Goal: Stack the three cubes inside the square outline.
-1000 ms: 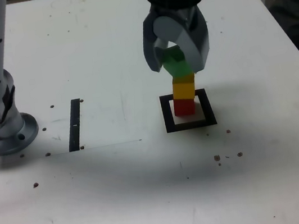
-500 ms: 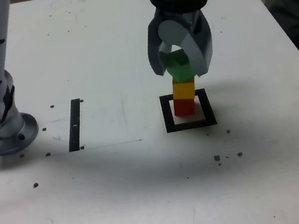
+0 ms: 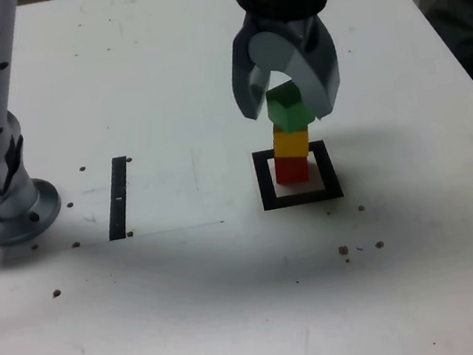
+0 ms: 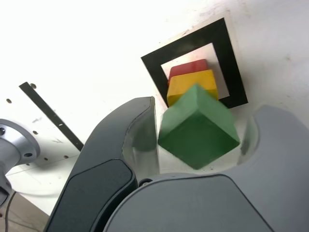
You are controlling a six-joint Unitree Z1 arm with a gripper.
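Inside the square outline (image 3: 264, 182) (image 4: 154, 67) a red cube (image 3: 290, 169) (image 4: 188, 68) rests on the white centre, carrying a yellow cube (image 3: 290, 142) (image 4: 190, 84). The green cube (image 3: 287, 108) (image 4: 198, 128) sits on the yellow one, twisted out of line with the two below. My gripper (image 3: 288, 106) (image 4: 207, 111) hangs straight over the stack, its jaws open on either side of the green cube. In the wrist view a narrow gap shows between each jaw and the cube.
The arm's silver base (image 3: 2, 205) stands at the exterior view's left. A narrow black strip (image 3: 118, 196) (image 4: 48, 113) lies between it and the outline. Small dark specks dot the white table (image 3: 238, 303). The table's edge runs along the exterior view's right.
The jaws have spread apart and released the green cube, which now rests on the yellow cube. The gripper has shifted slightly toward the exterior view's right since the earliest frame.
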